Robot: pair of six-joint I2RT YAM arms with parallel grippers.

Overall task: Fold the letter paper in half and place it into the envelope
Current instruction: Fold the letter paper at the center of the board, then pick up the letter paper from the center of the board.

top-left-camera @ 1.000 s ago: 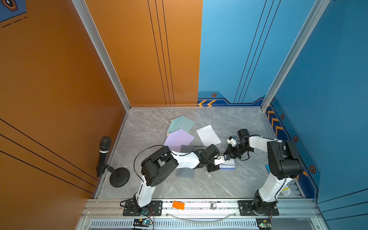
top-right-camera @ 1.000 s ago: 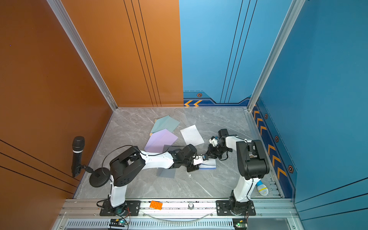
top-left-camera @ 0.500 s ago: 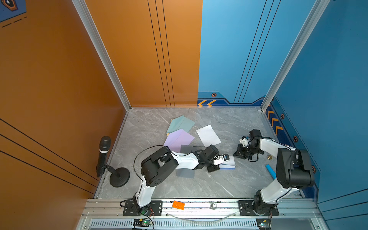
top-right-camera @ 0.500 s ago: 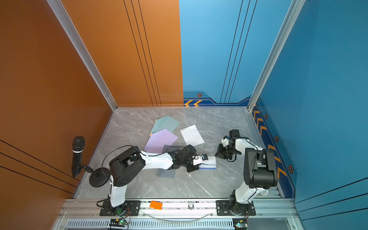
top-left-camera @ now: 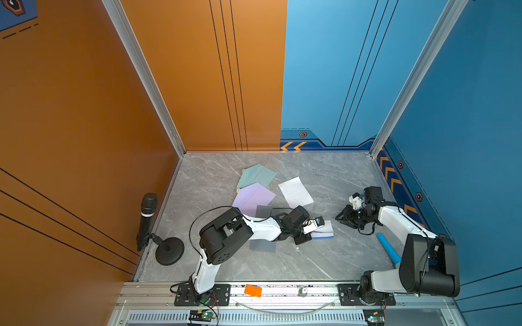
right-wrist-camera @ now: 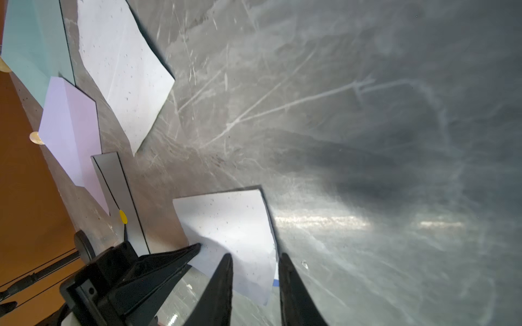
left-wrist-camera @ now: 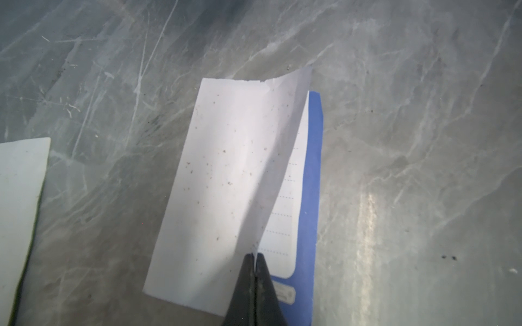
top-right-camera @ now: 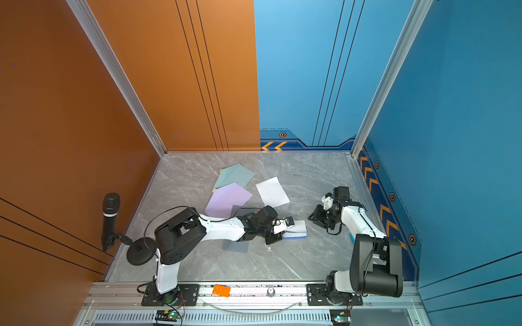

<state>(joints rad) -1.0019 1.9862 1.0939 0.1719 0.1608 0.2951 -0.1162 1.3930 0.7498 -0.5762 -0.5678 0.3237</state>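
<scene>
1. Grey veined tabletop [top-left-camera: 333, 262], boxed in by orange and blue walls, lies under both arms. Near its middle the left gripper [left-wrist-camera: 255, 258] is pressed together on the free edge of the letter paper [left-wrist-camera: 226, 183], pinching it.
2. That letter paper is folded over on itself. Its plain white half is raised at the pinched edge. The printed half beneath, with dotted lines and a blue border, lies flat on the tabletop.
3. To the right of the sheet, the right gripper [right-wrist-camera: 255, 264] is spread, with a clear gap and nothing between its fingers. In a top view it hangs low near the letter paper's far side, apart from it.
4. Behind the letter paper, toward the back wall, a separate white sheet [top-left-camera: 295, 192] lies flat and on its own.
5. Left of that sheet are three envelopes. A grey envelope [top-left-camera: 264, 211] is partly hidden under the left arm. A lilac envelope [top-left-camera: 252, 197] touches it, and a teal envelope [top-left-camera: 257, 175], farthest back, meets the lilac one's edge.
6. A blue cylinder [top-left-camera: 388, 248] lies beside the right arm, close to the blue wall.
7. A black microphone [top-left-camera: 147, 214] on a round stand is at the tabletop's left edge.
8. An orange block [top-left-camera: 252, 290] rests on the front metal rail between the two arm bases.
</scene>
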